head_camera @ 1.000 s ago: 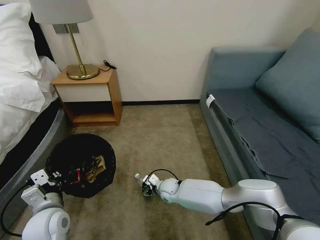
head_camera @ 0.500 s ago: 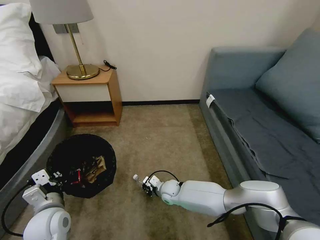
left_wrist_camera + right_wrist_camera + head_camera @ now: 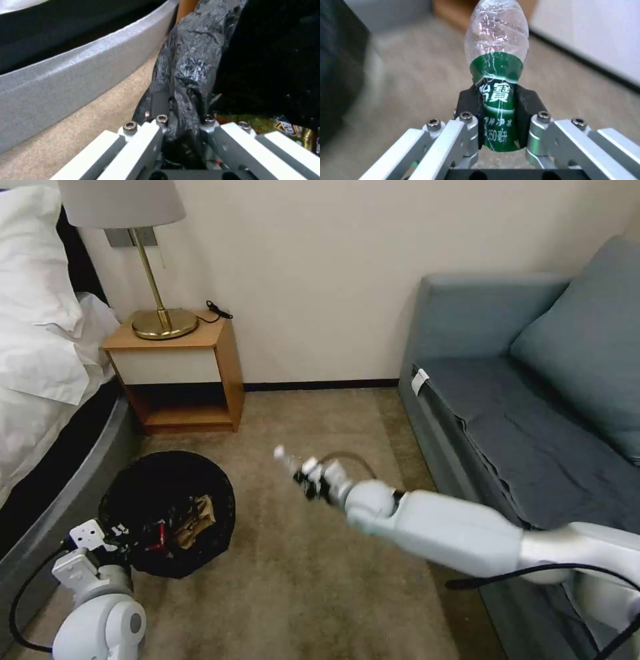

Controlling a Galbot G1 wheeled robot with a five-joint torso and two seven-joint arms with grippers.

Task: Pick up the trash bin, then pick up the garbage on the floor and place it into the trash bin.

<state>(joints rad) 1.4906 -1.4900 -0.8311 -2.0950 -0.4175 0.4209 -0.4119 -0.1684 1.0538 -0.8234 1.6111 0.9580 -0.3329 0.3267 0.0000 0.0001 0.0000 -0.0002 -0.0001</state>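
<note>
The trash bin (image 3: 167, 473), round and black with a glossy bag liner, sits at the lower left by the bed. My left gripper (image 3: 119, 532) is shut on its near rim; the wrist view shows crumpled liner (image 3: 186, 75) pinched between the fingers (image 3: 156, 110). Inside the bin lie a brown paper bag (image 3: 197, 517) and a red wrapper (image 3: 155, 535). My right gripper (image 3: 308, 481) hangs above the carpet right of the bin, shut on a clear bottle (image 3: 496, 75) with a green label. The bottle's cap end (image 3: 280, 453) points up and left.
A bed with white linen (image 3: 40, 353) and a grey frame (image 3: 60, 493) runs along the left. A wooden nightstand (image 3: 180, 373) with a brass lamp (image 3: 157, 313) stands at the wall. A blue-grey sofa (image 3: 533, 413) fills the right. Carpet (image 3: 313, 607) lies between.
My right gripper has lifted the bottle off the carpet, up and away from me. The left gripper and bin have barely moved.
</note>
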